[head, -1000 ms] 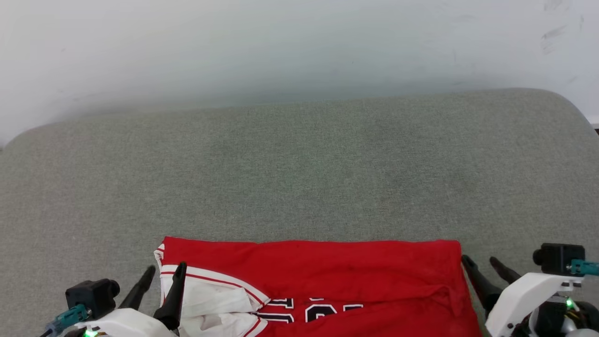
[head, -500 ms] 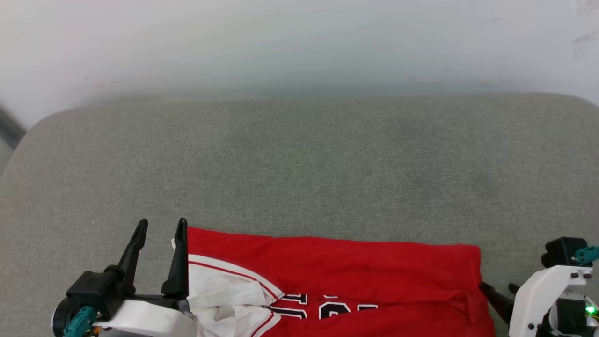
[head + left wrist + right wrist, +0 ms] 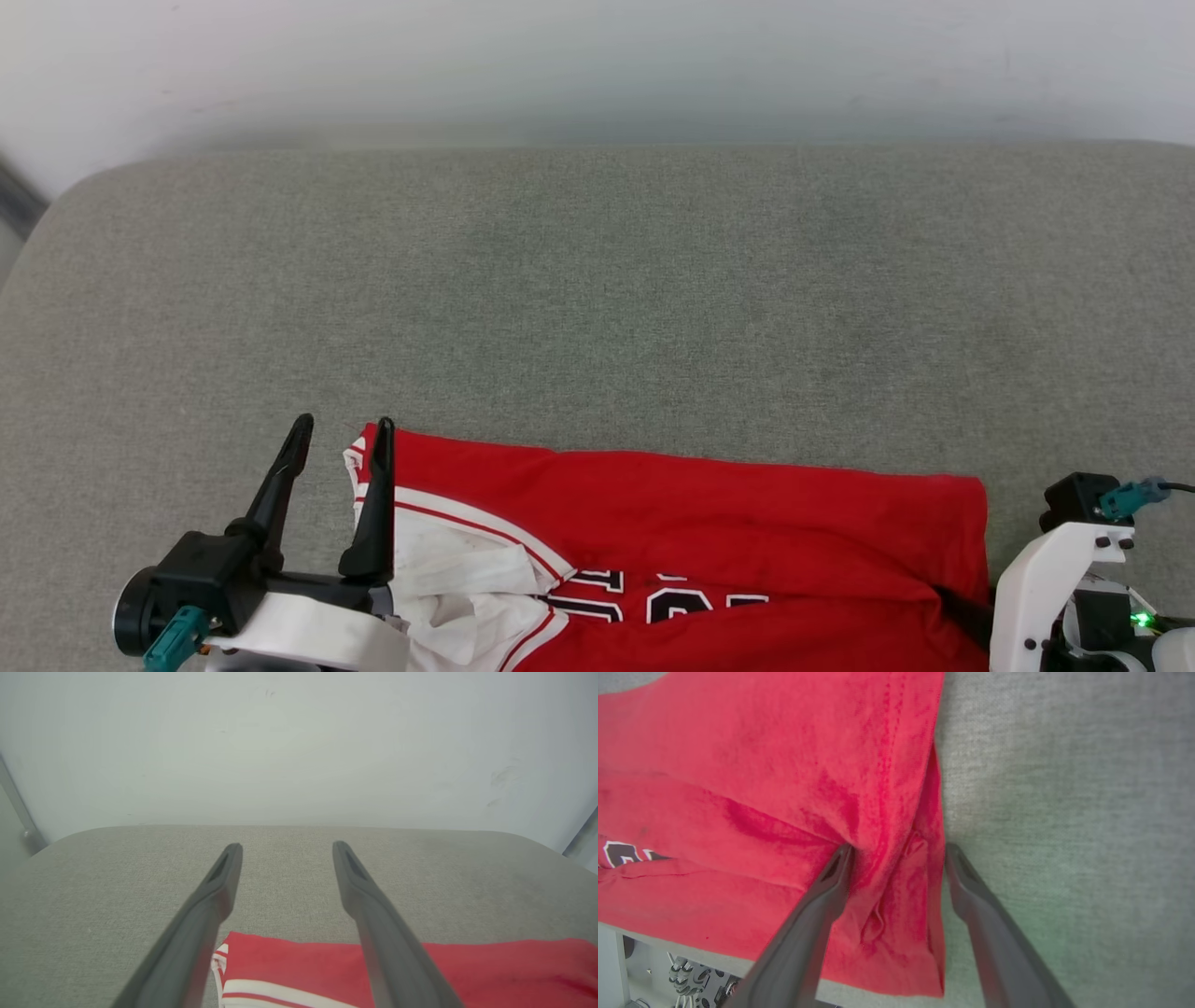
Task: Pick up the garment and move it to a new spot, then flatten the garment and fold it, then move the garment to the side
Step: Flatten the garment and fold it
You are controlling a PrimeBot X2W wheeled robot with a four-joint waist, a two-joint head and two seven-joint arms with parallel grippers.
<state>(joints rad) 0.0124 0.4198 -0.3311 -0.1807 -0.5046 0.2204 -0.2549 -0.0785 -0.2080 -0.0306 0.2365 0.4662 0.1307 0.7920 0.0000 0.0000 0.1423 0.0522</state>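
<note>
The garment is found along the bench's near edge, long axis left to right. The sleeve end is straddled by the left gripper, the hem end by the right gripper; both are spread, nothing clamped.

The light is bright, soft and even, so the grey counter carries hardly a shadow, only a thin dark line beside the garment's edge in the right wrist view and a faint green cast close by. The pale wall behind looks washed-out and hazy. The wide lenses bow the counter's far edge, and the left pincer's fingers blur toward the bottom of their own view.
</note>
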